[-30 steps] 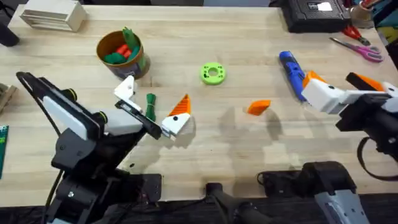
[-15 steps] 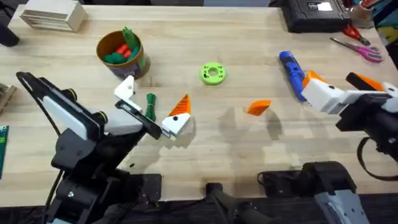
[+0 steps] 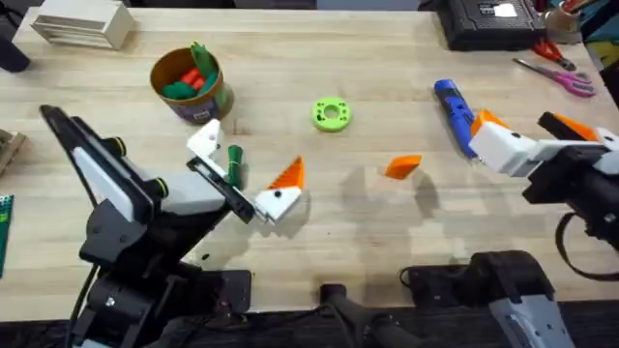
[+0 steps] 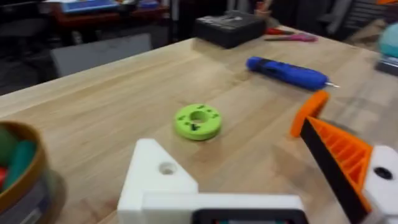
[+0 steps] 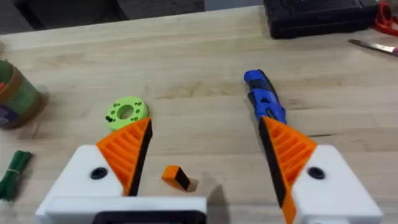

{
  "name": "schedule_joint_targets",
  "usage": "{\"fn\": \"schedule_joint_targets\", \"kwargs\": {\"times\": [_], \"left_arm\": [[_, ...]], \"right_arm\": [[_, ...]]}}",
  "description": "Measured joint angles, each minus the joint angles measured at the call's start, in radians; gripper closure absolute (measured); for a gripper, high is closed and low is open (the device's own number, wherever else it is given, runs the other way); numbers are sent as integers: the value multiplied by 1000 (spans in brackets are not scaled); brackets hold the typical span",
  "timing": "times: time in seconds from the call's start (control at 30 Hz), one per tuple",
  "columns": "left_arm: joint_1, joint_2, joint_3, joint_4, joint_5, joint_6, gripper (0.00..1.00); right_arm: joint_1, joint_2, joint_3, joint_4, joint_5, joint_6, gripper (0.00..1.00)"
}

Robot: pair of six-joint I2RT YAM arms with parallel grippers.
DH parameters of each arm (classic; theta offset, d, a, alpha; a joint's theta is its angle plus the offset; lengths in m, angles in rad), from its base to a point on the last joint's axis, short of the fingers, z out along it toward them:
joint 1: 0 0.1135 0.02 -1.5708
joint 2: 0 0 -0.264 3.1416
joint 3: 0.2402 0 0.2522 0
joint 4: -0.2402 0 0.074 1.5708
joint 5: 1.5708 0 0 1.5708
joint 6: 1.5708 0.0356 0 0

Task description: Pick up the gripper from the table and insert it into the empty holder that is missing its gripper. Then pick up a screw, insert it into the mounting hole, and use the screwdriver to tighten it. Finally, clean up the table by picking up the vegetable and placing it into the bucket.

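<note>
A: Change in the last second?
B: Left gripper (image 3: 244, 175) shifted slightly to the right and toward the near table edge. Its fingers are spread wide and hold nothing; one is the bare white holder (image 3: 205, 141).
A: Right gripper (image 3: 527, 130)?
B: Unmoved, wide open, empty, beside the screwdriver (image 3: 453, 114).
A: The tip?
B: Tip (image 3: 401, 166) lies loose on the table, right of the ring. Judged: pickup not begun.
</note>
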State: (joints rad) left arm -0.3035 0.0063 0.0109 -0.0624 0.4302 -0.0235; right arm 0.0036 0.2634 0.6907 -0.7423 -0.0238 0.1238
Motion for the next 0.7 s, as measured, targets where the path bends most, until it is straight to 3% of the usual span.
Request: {"fn": "schedule_joint_targets", "kwargs": {"times": [0.03,0.07,0.23,0.47,0.7], "left_arm": [[0,0,0,1,36,0,14],[0,0,0,2,137,0,14],[0,0,0,-1,264,0,14],[0,0,0,-9,342,-2,14],[0,0,0,-10,363,-2,14]], "right_arm": [[0,0,0,-6,0,0,12],[0,0,0,-48,0,9,12],[0,17,1,-12,-56,7,12],[18,307,100,-130,-180,-111,12],[114,565,261,-270,-157,-334,11]]}}
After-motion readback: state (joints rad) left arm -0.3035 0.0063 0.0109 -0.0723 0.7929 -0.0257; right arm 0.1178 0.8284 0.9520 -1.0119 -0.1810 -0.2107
